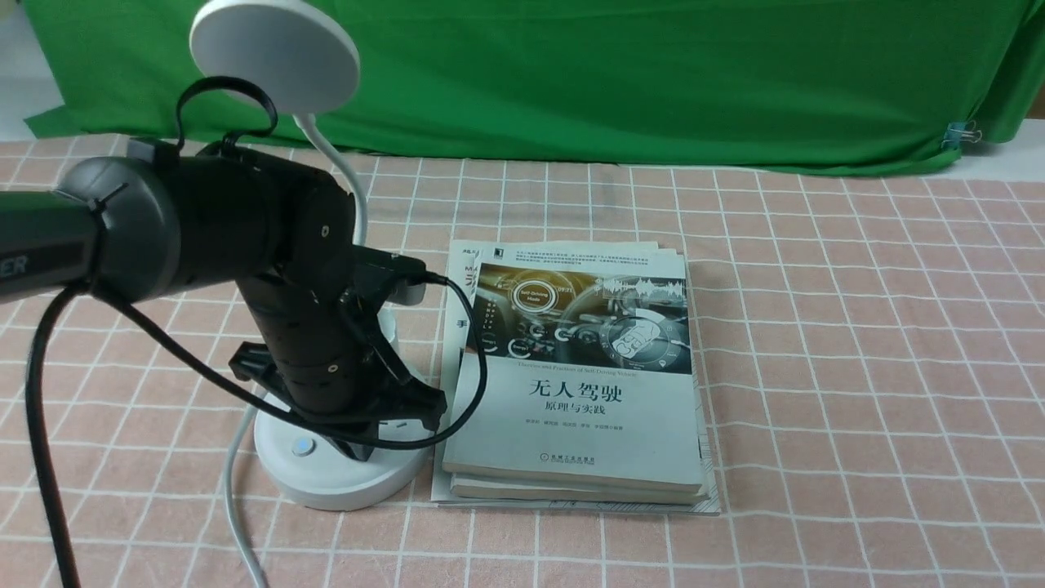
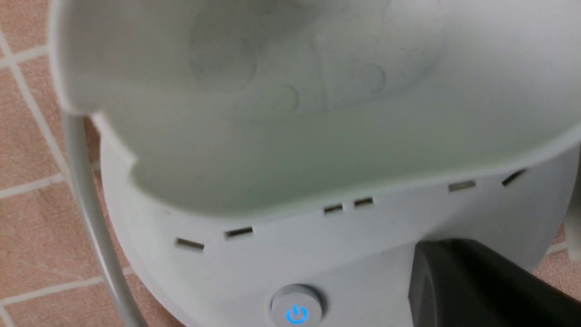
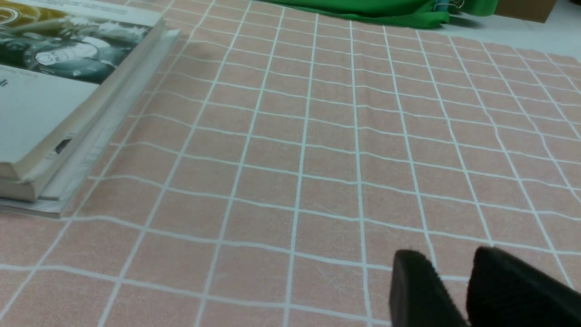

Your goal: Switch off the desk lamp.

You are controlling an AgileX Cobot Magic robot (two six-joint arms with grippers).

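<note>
The white desk lamp stands at the left: its disc head (image 1: 274, 54), its bendy neck (image 1: 347, 175) and its round base (image 1: 343, 483). A button (image 1: 303, 447) on the base glows blue. My left gripper (image 1: 361, 447) points down onto the base just right of that button. In the left wrist view the fingers (image 2: 454, 281) show as one dark block, shut, resting on the base (image 2: 363, 254) beside the blue power button (image 2: 296, 311), below the cup (image 2: 290, 113). My right gripper (image 3: 449, 256) hovers low over bare cloth, holding nothing, its jaws close together.
A stack of books (image 1: 580, 376) lies right beside the lamp base and also shows in the right wrist view (image 3: 54, 91). The lamp's white cord (image 1: 237, 490) runs toward the front edge. A pink checked cloth (image 1: 857, 367) covers the table. A green backdrop (image 1: 612, 73) hangs behind.
</note>
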